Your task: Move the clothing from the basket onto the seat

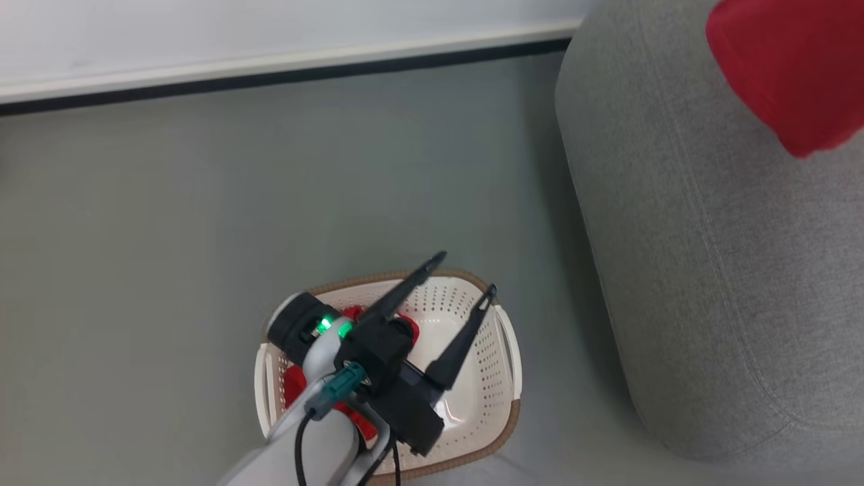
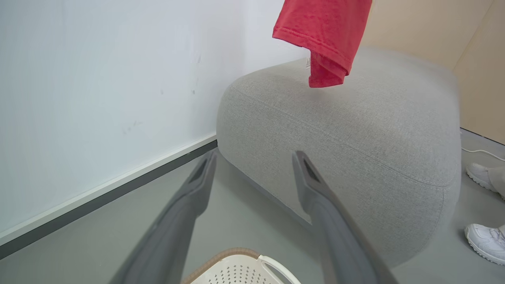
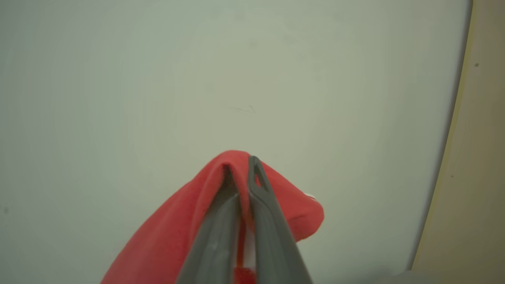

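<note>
Flanking the seat (image 2: 355,150) are a wall (image 2: 98,79) and white shoes (image 2: 485,240).

Place: sparse, home-like room
Seating: large grey woven-fabric sofa (image 2: 355,130)
Surroundings: bare white wall (image 2: 98,79); plain grey floor (image 1: 270,169)

Beside the sofa (image 1: 709,270), bare floor (image 1: 337,169) lies open up to the wall (image 1: 202,34). The basket (image 1: 496,364) stands near the sofa's side, and a red garment (image 1: 790,74) hangs above its top.

Seat (image 1: 709,270): coarse grey woven cloth, matt. Basket (image 1: 491,386): glossy perforated plastic. Clothing (image 2: 323,35): soft matt cloth.
</note>
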